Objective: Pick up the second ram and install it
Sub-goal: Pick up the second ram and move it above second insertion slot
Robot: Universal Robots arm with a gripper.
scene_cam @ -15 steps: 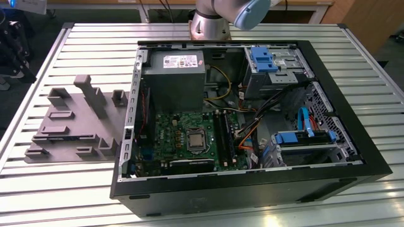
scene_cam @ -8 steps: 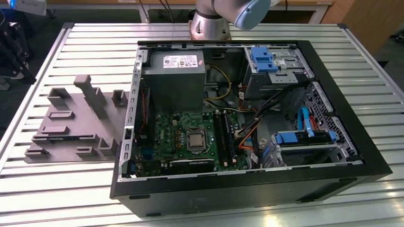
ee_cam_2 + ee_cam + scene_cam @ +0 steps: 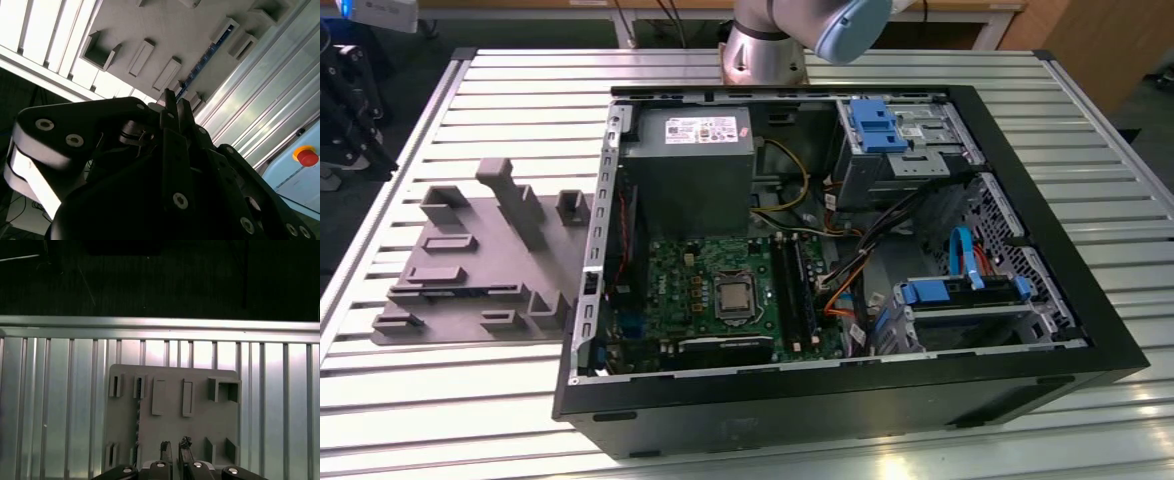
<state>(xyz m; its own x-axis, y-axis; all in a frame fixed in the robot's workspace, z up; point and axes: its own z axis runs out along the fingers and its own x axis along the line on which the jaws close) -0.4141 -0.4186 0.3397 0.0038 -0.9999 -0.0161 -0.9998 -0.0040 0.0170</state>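
Observation:
The second ram (image 3: pixel 202 65) is a thin blue-green stick standing on edge in a slot of the grey fixture block (image 3: pixel 165 30). In the first wrist view the ram (image 3: pixel 138 422) shows as a thin dotted line on the fixture block (image 3: pixel 172 380). My black gripper (image 3: pixel 175 100) hovers above the block, off to one side of the ram and apart from it. The gripper (image 3: pixel 175 445) is slightly open, with nothing held. On the exterior view's right lies the open computer case (image 3: pixel 1067 330), with the green motherboard (image 3: pixel 694 290) and its long black slots (image 3: pixel 794 285).
The fixture block (image 3: pixel 480 250) lies on the slatted aluminium table (image 3: pixel 454 400), on the exterior view's left of the case. The arm's base (image 3: pixel 767 50) stands behind the case. Blue drive brackets (image 3: pixel 874 125) and cables crowd the case's right half. A red button (image 3: pixel 306 156) shows beyond the table.

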